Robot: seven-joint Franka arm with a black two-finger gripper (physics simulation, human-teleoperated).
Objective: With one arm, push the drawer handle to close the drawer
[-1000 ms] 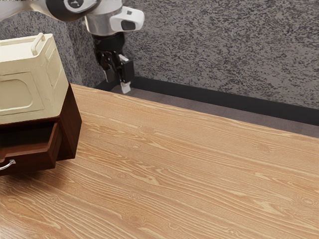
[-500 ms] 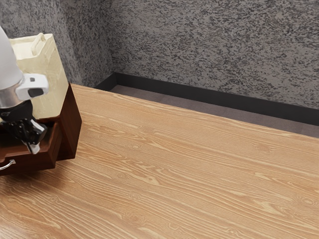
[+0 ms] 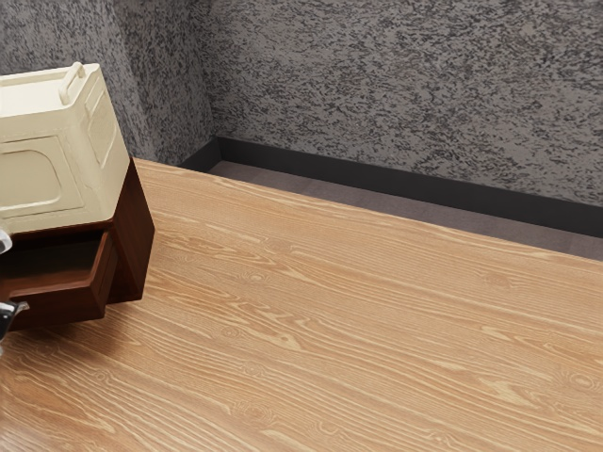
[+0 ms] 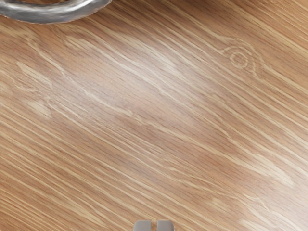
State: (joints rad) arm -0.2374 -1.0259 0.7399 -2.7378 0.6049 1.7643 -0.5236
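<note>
Our gripper [image 4: 154, 226] has come down near the handle [image 4: 53, 15], its fingertips pressed together — the drawer [image 3: 61, 305] should slide rather lightly, if we push at handle's middle.

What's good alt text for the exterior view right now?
A dark drawer stands open in a cabinet under a cream box, on a wood table. At the exterior view's left edge, part of the tool is near the drawer's front.
</note>
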